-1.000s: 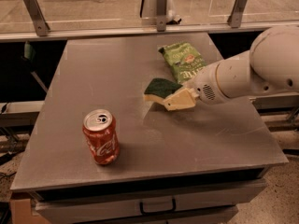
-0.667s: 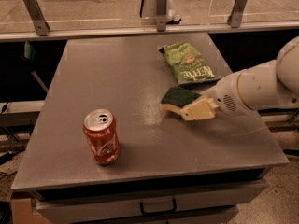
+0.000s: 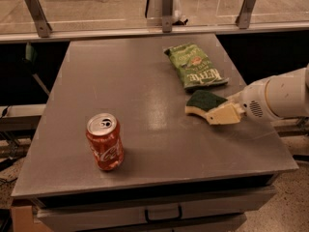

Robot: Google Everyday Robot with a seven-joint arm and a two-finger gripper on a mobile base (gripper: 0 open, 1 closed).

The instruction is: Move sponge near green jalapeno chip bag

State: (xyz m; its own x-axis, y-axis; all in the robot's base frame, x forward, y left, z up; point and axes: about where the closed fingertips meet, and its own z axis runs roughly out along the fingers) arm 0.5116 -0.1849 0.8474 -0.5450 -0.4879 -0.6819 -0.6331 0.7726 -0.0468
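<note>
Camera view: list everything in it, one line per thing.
table: one, grey, centre of view
red soda can: one, red, upright, front left of the table
green jalapeno chip bag: one, green with white lettering, flat, back right of the table
sponge: one, dark green top over pale yellow base, just in front of the bag
drawer handle: one, dark, below the table's front edge
arm: one, white, entering from the right
gripper: one, cream, opening at the sponge's right end

One sponge (image 3: 205, 102), one chip bag (image 3: 194, 65), one can (image 3: 105, 141); gripper (image 3: 223, 113) at right.
</note>
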